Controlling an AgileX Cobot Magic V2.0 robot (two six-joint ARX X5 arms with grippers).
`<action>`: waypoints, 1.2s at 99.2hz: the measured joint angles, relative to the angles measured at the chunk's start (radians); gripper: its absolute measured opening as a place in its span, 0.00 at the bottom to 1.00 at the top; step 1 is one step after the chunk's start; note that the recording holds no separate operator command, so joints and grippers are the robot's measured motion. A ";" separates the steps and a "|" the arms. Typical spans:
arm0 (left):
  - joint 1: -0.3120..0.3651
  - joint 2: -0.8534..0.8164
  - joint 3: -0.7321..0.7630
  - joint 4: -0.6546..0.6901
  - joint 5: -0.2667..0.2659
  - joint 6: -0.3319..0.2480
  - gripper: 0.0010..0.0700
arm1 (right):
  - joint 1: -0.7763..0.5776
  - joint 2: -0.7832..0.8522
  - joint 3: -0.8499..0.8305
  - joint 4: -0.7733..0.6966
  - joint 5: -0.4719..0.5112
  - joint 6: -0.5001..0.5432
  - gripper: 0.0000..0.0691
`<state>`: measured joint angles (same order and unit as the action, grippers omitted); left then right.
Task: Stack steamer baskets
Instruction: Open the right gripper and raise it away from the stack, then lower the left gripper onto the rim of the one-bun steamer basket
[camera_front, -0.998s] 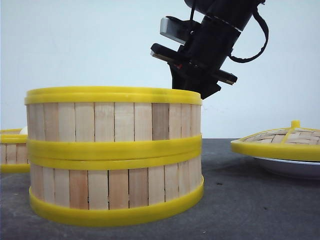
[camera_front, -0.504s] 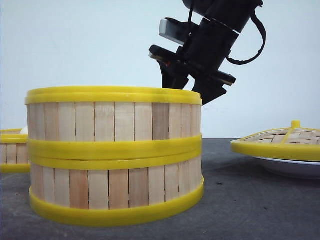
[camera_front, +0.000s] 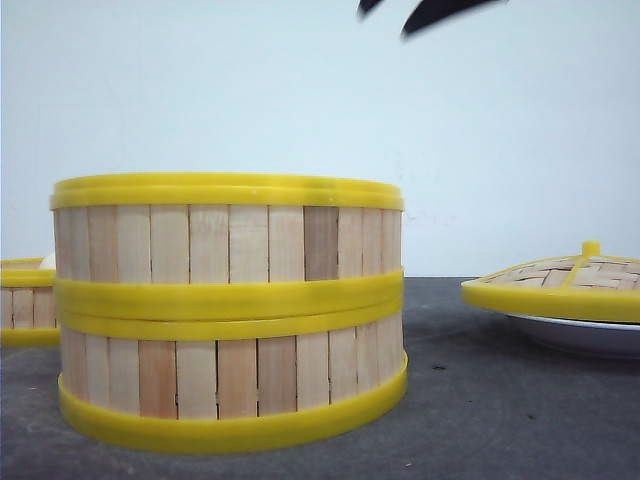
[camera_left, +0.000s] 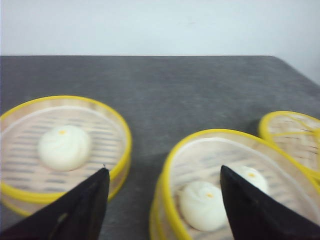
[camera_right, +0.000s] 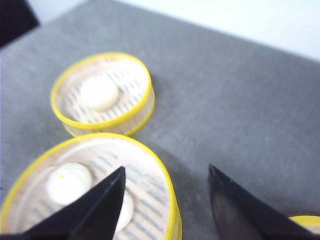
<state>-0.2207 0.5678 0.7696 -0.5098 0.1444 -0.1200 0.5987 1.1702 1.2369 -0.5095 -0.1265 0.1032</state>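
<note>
Left gripper (camera_left: 162, 200) and right gripper (camera_right: 165, 205) both empty with jaws apart — two steamer baskets (camera_front: 230, 310) already stacked, third basket (camera_left: 62, 145) just beside on the table (camera_left: 190, 85) — best gripped by its rim, kept level for the bun (camera_left: 64, 146).

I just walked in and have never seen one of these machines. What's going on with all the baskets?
A two-armed robot is stacking steamer baskets. Two are already stacked mid-table, with buns in the top one. A third basket, holding one bun, sits alone to the left. A lid rests on a plate at right. Both grippers, left and right, are open and empty above the table, holding nothing.
</note>
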 joint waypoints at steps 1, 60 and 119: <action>0.000 0.005 0.000 0.003 -0.011 0.000 0.60 | 0.000 -0.010 0.000 -0.005 0.000 -0.001 0.46; 0.217 0.584 0.254 0.103 -0.165 -0.096 0.48 | 0.001 -0.358 0.000 -0.164 0.022 -0.003 0.46; 0.325 1.083 0.499 -0.069 -0.164 -0.201 0.48 | 0.001 -0.375 0.000 -0.174 0.022 -0.003 0.46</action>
<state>0.1040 1.6505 1.2690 -0.5785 -0.0200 -0.3214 0.5995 0.7956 1.2369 -0.6830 -0.1047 0.1001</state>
